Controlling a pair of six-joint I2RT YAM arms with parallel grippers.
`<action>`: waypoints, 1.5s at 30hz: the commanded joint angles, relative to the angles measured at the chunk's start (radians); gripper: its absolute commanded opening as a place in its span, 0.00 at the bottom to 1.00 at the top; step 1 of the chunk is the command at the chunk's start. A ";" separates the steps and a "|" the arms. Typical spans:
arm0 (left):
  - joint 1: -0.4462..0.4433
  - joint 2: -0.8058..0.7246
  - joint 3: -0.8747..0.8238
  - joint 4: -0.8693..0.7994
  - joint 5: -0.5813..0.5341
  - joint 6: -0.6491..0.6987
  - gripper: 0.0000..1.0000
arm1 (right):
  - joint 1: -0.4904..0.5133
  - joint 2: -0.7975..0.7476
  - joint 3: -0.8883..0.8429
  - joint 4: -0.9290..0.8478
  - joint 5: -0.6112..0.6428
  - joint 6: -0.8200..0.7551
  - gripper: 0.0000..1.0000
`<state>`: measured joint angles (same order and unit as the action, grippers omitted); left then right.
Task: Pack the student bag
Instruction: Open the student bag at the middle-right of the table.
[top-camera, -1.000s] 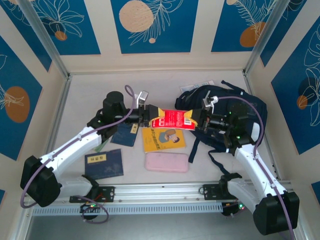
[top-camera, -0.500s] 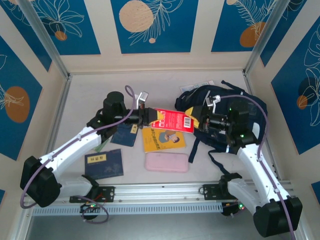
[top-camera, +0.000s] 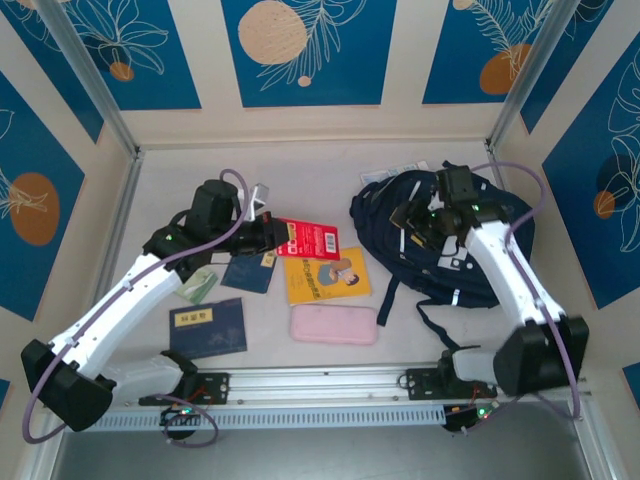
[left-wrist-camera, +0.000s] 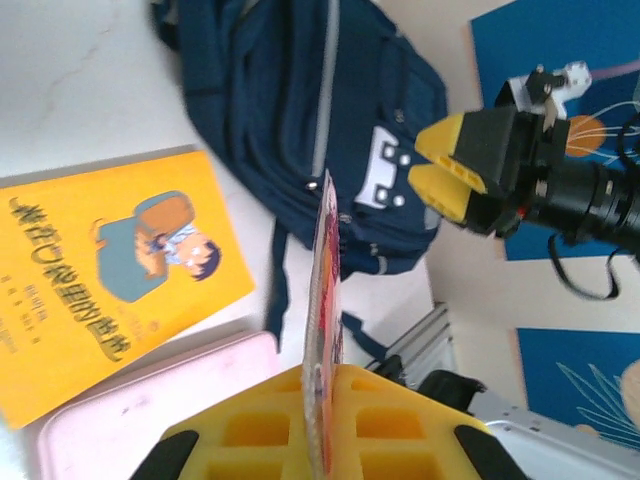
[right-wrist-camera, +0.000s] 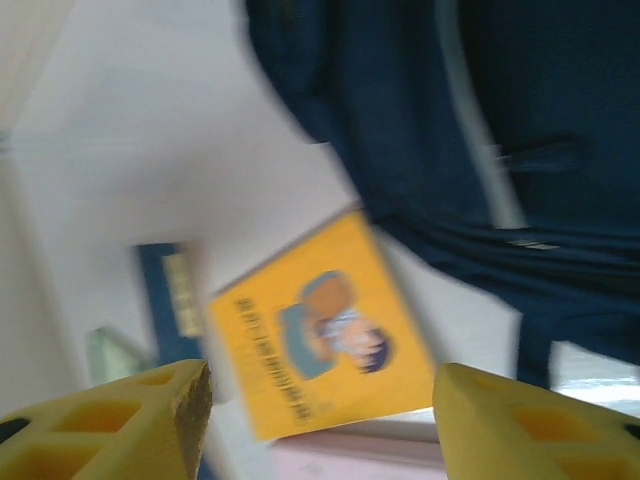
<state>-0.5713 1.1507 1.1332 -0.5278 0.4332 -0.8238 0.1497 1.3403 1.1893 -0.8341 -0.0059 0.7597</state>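
Pale surface (top-camera: 330, 175) boxed in by blue-panelled walls (top-camera: 300, 122), with a rail (top-camera: 330, 380) along the near edge.
Bag (top-camera: 375, 210) lies right rear, close to the wall. Left hand (left-wrist-camera: 322, 400) grips a red book (top-camera: 312, 238) above mid-surface. Right hand (right-wrist-camera: 322, 385) gapes empty over the bag. Open room at the rear middle.

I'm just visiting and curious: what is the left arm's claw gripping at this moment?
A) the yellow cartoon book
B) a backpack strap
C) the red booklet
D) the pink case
C: the left gripper is shut on the red booklet, seen edge-on between its yellow fingers in the left wrist view, while the pink case and yellow book lie flat on the table.
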 joint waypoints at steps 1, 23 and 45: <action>0.008 -0.023 0.024 -0.099 -0.047 0.053 0.00 | 0.014 0.159 0.132 -0.121 0.209 -0.107 0.67; 0.022 -0.012 0.022 -0.131 -0.013 0.156 0.00 | 0.092 0.790 0.534 -0.189 0.372 -0.120 0.49; 0.022 0.059 0.186 -0.277 -0.204 0.209 0.00 | 0.106 0.104 0.223 0.135 -0.226 -0.478 0.00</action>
<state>-0.5583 1.1999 1.2816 -0.7681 0.2565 -0.6434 0.2611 1.5837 1.4769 -0.8673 0.0429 0.3614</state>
